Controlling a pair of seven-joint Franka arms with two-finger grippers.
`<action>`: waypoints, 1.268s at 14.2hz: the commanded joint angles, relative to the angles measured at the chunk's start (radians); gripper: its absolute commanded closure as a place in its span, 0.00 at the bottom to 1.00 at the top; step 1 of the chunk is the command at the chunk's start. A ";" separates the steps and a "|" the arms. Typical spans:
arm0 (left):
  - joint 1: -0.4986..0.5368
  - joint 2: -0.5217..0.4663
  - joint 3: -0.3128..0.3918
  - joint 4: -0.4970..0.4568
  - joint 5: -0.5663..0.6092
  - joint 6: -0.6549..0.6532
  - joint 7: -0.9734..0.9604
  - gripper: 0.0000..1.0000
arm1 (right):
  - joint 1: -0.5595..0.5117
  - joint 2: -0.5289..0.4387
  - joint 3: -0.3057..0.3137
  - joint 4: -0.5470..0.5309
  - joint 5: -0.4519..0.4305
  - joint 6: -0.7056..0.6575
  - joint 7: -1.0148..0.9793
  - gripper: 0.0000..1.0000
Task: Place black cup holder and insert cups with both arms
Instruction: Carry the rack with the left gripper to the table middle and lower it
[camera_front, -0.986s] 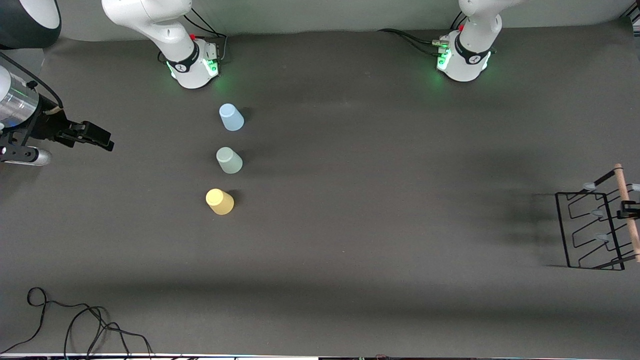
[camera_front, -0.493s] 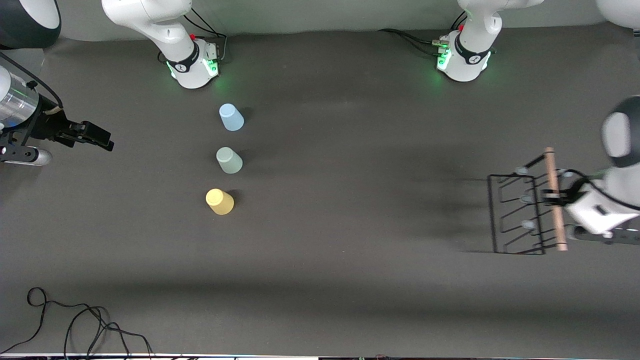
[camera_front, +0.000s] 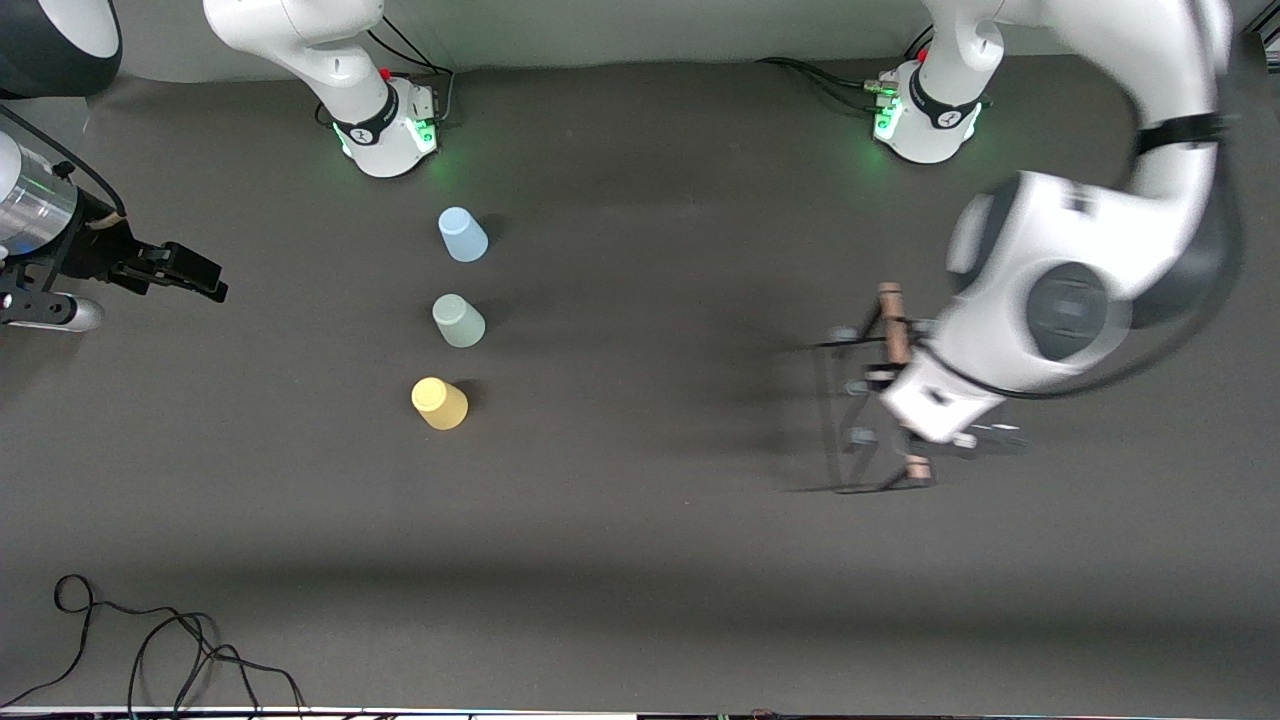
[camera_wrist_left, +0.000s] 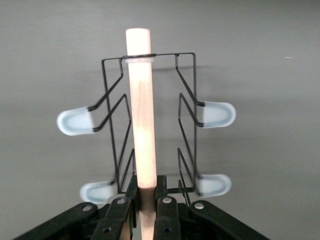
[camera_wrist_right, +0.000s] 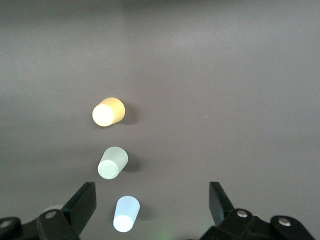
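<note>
Black wire, the black cup holder (camera_front: 860, 410) moves toward the bench's middle, its wooden handle (camera_wrist_left: 141, 115) clamped in the left gripper (camera_wrist_left: 148, 202) for upright carrying. Cups (camera_front: 459, 320) line the right arm's end; the right gripper (camera_wrist_right: 152, 200) waits above, wide open.

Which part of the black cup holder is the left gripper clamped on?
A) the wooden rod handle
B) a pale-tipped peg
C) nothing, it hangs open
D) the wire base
A: in the left wrist view the left gripper is shut on the wooden rod handle of the black cup holder, its pegs untouched.
</note>
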 joint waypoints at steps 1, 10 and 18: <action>-0.152 0.038 0.023 -0.002 -0.031 0.057 -0.137 1.00 | 0.000 -0.017 0.001 -0.006 -0.008 -0.008 0.009 0.00; -0.368 0.121 0.023 -0.003 -0.045 0.191 -0.351 1.00 | -0.001 -0.018 0.000 -0.006 -0.008 -0.008 0.009 0.00; -0.370 0.147 0.023 0.001 -0.048 0.191 -0.371 1.00 | -0.001 -0.018 0.000 -0.006 -0.008 -0.008 0.009 0.00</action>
